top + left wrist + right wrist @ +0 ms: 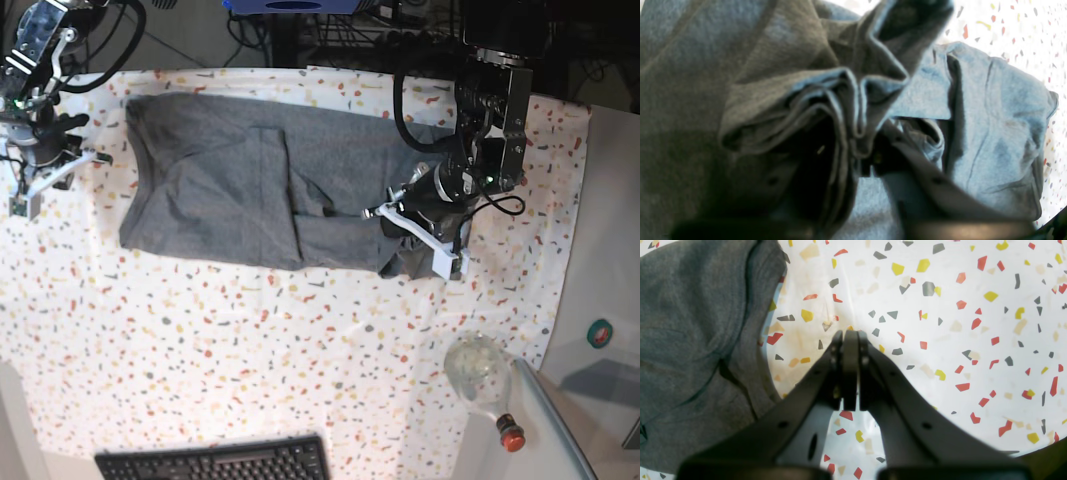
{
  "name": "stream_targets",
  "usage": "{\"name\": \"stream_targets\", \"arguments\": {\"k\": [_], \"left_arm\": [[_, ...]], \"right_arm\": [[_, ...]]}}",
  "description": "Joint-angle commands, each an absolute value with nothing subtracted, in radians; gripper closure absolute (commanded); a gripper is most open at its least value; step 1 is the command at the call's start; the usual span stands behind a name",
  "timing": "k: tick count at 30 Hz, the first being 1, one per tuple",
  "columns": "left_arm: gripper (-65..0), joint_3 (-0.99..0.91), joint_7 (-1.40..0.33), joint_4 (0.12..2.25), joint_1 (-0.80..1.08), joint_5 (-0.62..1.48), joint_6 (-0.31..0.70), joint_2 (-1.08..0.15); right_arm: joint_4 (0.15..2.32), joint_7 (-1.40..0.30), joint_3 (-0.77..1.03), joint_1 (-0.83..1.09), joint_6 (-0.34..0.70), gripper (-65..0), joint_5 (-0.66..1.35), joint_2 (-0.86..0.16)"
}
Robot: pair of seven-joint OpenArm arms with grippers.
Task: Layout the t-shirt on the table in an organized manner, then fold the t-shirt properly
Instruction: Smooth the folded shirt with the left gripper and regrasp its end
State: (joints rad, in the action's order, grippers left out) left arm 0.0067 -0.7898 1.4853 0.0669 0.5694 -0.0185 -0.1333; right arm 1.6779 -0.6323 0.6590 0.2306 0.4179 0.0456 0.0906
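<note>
At the far left of your base view, the right gripper (40, 165), a black two-fingered tool with white brackets, sits over the table (200, 340), a flat surface under a white cloth flecked with red, orange, yellow and grey terrazzo chips. Your right wrist view shows its fingers (850, 350) pressed flat together with nothing between them, their tips at or just above the bare cloth, just beside the garment's edge and apart from it.

To the right lies the t-shirt (240, 190), a plain heather-grey garment of soft knit cotton, spread across the upper middle of the table. Its left part is a smooth, roughly rectangular panel. A vertical crease and a folded-over flap run down the middle. Its right end is rumpled into a bunch.

At that right end you find the left gripper (425, 215), black with white side plates, down on the bunched fabric. In your left wrist view, thick pleats of grey knit (846, 106) with a stitched hem edge gather right at the fingertips, which are mostly buried in cloth and shadow. You cannot tell from these views whether the jaws are clamped on the folds or slightly parted.

Near the lower edge of your base view lies a black keyboard (215, 462). Lower right stands a clear rounded bottle with a red cap (485, 378).
</note>
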Motion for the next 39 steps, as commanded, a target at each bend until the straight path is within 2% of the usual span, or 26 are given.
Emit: {"name": "stream_targets", "arguments": {"k": [1,4,6,8,15,24,29,34,36,37,38,39], "left_arm": [[-19.1,0.005,-0.776,1.497,0.051,0.576,-0.01,-0.136],[-41.0,0.007,-0.776,1.497,0.051,0.576,-0.01,-0.133],[-50.0,0.033,-0.776,1.497,0.051,0.576,-0.01,-0.137],[-53.3,0.074,-0.776,1.497,0.05,0.576,-0.01,-0.143],[-53.3,0.168,-0.774,1.504,0.05,0.576,-0.01,-0.145],[-53.2,0.443,-0.776,1.58,0.015,0.576,-0.01,-0.151],[-53.2,0.381,-0.776,1.606,0.028,0.576,-0.01,-0.157],[-52.8,0.272,-0.776,1.698,0.09,0.579,-0.01,-0.226],[-47.2,0.193,-0.776,1.71,0.113,0.579,-0.01,-0.237],[-41.5,0.143,-0.776,1.707,0.12,0.579,-0.01,-0.239],[-33.7,0.081,-0.776,1.702,0.13,0.579,-0.01,-0.239],[-22.5,-0.002,-0.776,1.687,0.145,0.581,-0.007,-0.239]], "right_arm": [[1.696,-0.613,0.657,0.225,0.423,0.0,0.054,0.081],[1.698,-0.613,0.656,0.223,0.423,0.0,0.054,0.081],[1.698,-0.613,0.656,0.223,0.423,0.0,0.054,0.081],[1.698,-0.613,0.656,0.223,0.423,0.0,0.054,0.081],[1.698,-0.613,0.657,0.223,0.423,0.0,0.054,0.081],[1.698,-0.613,0.656,0.223,0.423,0.0,0.054,0.081],[1.699,-0.613,0.662,0.223,0.423,0.0,0.054,0.081],[1.699,-0.613,0.664,0.225,0.423,0.0,0.054,0.074],[1.698,-0.613,0.664,0.225,0.423,0.0,0.054,0.062],[1.698,-0.613,0.664,0.223,0.423,0.0,0.054,0.061],[1.699,-0.613,0.664,0.219,0.423,0.0,0.054,0.059],[1.699,-0.615,0.667,0.205,0.423,0.0,0.054,0.059]]}}
